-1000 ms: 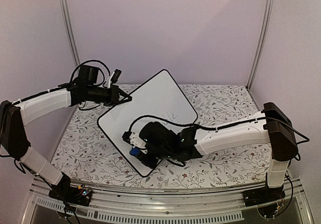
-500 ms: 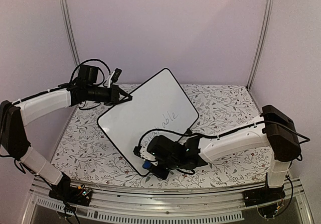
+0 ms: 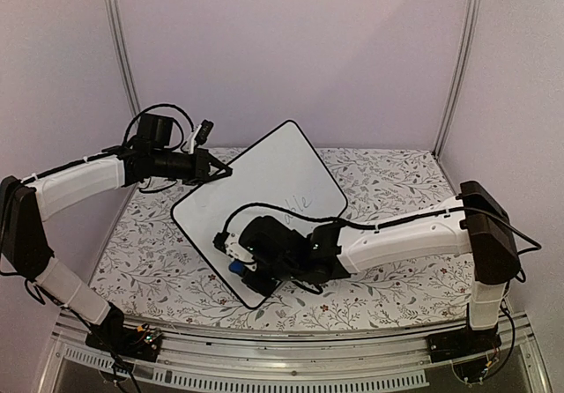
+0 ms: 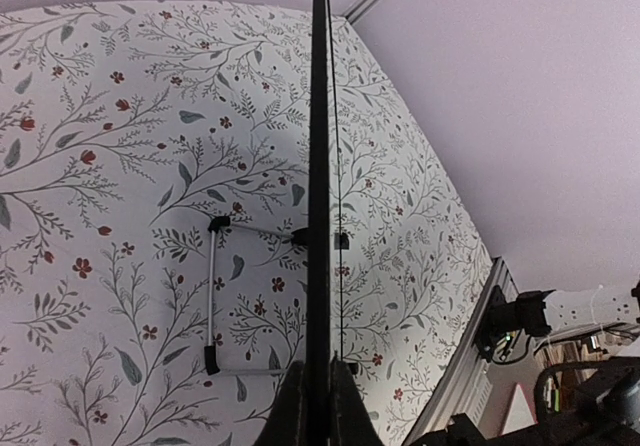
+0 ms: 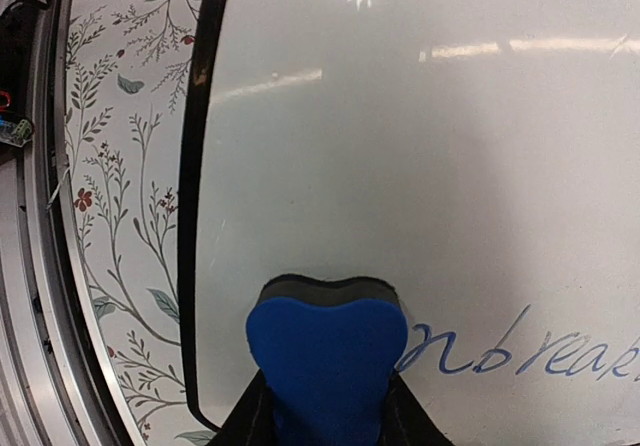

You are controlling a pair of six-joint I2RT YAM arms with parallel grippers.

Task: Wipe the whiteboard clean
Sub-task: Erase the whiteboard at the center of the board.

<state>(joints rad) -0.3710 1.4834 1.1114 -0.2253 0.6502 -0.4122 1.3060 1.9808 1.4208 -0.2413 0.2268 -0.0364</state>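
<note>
whiteboard (image 3: 264,195) sits mid-bench (image 3: 397,181), left of centre, turned diamond-wise; one corner twd back edge, one twd near edge; L gripper (image 3: 220,173) clamped on the middle of its back-left rim, seen edge-on in the wrist view; R gripper (image 3: 240,265) clamped on blue eraser (image 5: 325,361); eraser flat on board near near-edge corner, just inside black rim; blue handwriting (image 5: 520,351) touching eraser's right side

white arms (image 3: 79,186), black joints (image 3: 489,233), cables (image 3: 161,107)
</note>
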